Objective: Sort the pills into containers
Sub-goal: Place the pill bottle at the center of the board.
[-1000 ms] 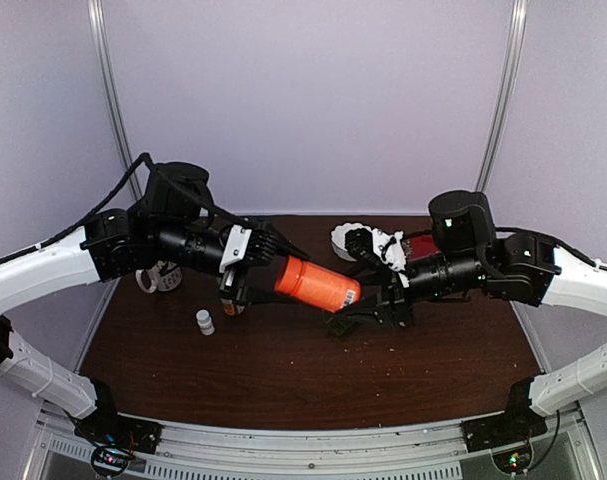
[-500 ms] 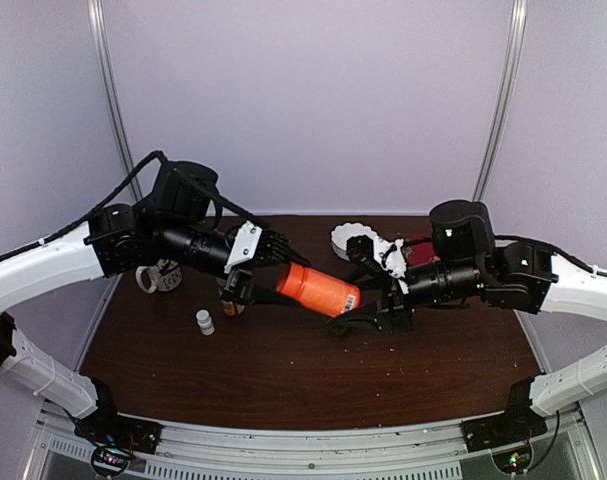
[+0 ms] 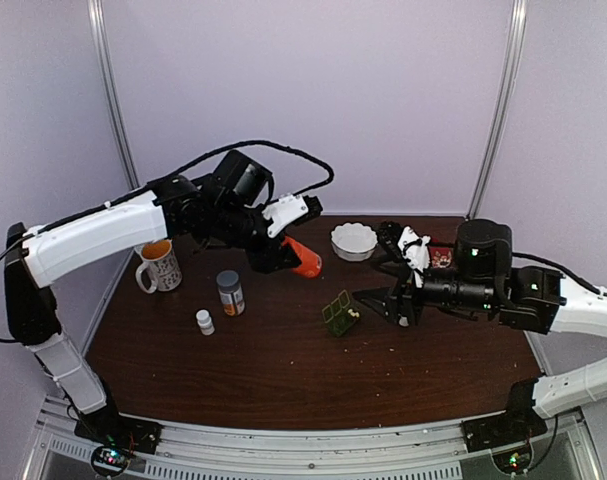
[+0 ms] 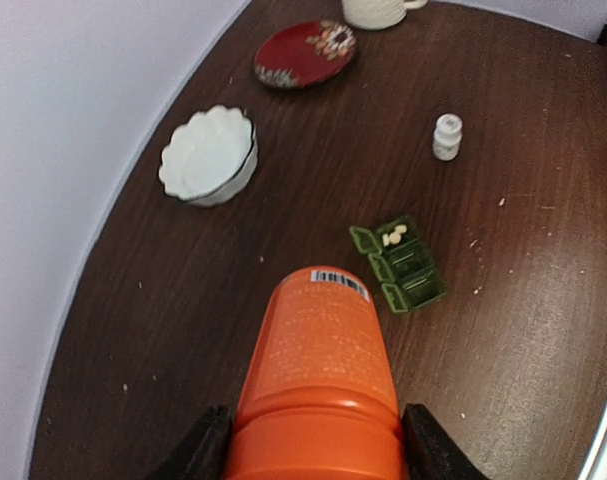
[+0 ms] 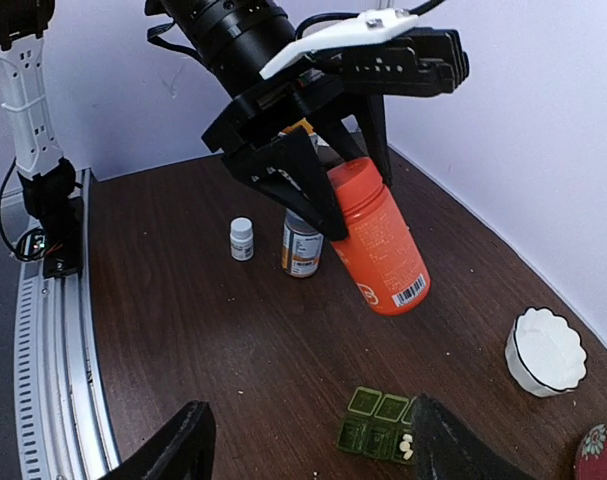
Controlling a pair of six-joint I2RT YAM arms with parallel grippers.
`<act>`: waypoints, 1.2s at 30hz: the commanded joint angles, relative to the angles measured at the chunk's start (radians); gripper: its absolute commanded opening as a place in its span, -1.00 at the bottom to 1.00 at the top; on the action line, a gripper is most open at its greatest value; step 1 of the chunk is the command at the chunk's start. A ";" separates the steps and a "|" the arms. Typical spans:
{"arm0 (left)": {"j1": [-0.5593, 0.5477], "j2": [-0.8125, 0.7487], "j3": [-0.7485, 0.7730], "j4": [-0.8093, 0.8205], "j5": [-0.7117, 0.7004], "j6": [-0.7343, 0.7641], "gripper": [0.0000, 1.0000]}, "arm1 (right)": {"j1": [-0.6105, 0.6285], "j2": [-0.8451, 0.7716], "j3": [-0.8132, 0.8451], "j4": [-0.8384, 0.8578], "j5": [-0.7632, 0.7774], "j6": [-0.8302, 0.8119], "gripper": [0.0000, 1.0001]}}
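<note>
Three-cell green pill box (image 3: pixel 338 312) sits just ahead of the right gripper (image 3: pixel 385 300), jaws spread and empty. Its long axis runs roughly finger to finger. A few pills (image 4: pixel 394 237) lie in one end cell. The left gripper (image 3: pixel 281 250) pinches the orange bottle (image 3: pixel 301 260) above the table, well apart, so the right arm is nearer.

Wood-grain table (image 4: pixel 543 330), smooth orange plastic bottle (image 4: pixel 323 360), green plastic pill box (image 4: pixel 401 262).

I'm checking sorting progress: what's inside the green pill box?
A few whitish pills lie in one end cell of the pill box; the other two cells look empty. In the left wrist view nothing covers them.
</note>
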 commanded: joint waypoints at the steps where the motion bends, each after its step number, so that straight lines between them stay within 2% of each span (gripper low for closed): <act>1: 0.057 0.148 0.172 -0.206 -0.032 -0.186 -0.97 | -0.009 -0.022 -0.024 0.046 0.152 0.090 0.40; 7: 0.090 0.372 0.418 -0.410 -0.043 -0.279 -0.93 | -0.017 -0.040 -0.058 0.029 0.238 0.154 0.40; 12: 0.090 0.462 0.507 -0.430 0.001 -0.308 -0.92 | -0.026 -0.026 -0.074 -0.010 0.293 0.197 0.41; 18: 0.090 0.590 0.664 -0.568 -0.111 -0.329 -0.84 | -0.038 -0.013 -0.092 -0.014 0.285 0.229 0.41; 29: 0.090 0.682 0.702 -0.592 -0.066 -0.355 -0.70 | -0.048 0.043 -0.096 -0.014 0.262 0.256 0.41; 30: 0.090 0.687 0.705 -0.592 -0.055 -0.354 -0.64 | -0.049 0.049 -0.094 -0.013 0.256 0.257 0.42; 31: 0.090 0.692 0.709 -0.593 -0.048 -0.357 -0.48 | -0.048 0.055 -0.093 -0.009 0.250 0.258 0.42; 36: 0.090 0.672 0.715 -0.601 -0.042 -0.365 0.71 | -0.049 0.087 -0.080 0.011 0.211 0.247 0.43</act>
